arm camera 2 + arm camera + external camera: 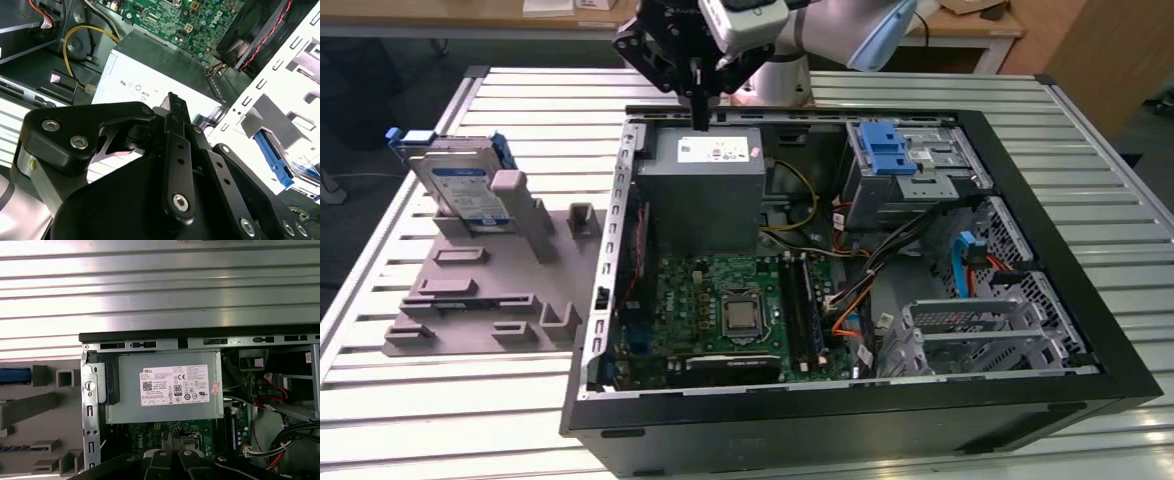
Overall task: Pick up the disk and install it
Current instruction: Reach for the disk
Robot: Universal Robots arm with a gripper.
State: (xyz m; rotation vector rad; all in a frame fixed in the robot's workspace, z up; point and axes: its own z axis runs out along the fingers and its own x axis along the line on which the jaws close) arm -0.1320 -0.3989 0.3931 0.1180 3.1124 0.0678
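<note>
- Silver with a blue-and-white label, the one disk [464, 185] stands on edge in a slot of the grey holder [480, 290]. A blue frame runs round its edges.
- One such holder lies on the slatted metal table [440, 400], outside the computer case [854, 425], on the exterior view's left.
- One black gripper [704, 118] hangs from the arm over the far end of the case, well apart from the disk.
- Its two fingers are pressed together with nothing between them; in the second wrist view the gripper [174, 102] ends in one narrow black tip.
- In the exterior view the tip points down at the far end of the one grey power supply box [707, 195]. I cannot tell whether it touches the box.
- The power supply box [165, 395] carries one white sticker [174, 385], and in the first wrist view the gripper [172, 437] sits over the green circuit board just beside it.
- One green circuit board [720, 310] lies flat in the case, next to the box on the side away from the arm.
- One blue latch [887, 148] sits on the metal drive cage on the exterior view's right of the box.
- One bundle of yellow wire [75, 35] loops beside the box in the second wrist view.
</note>
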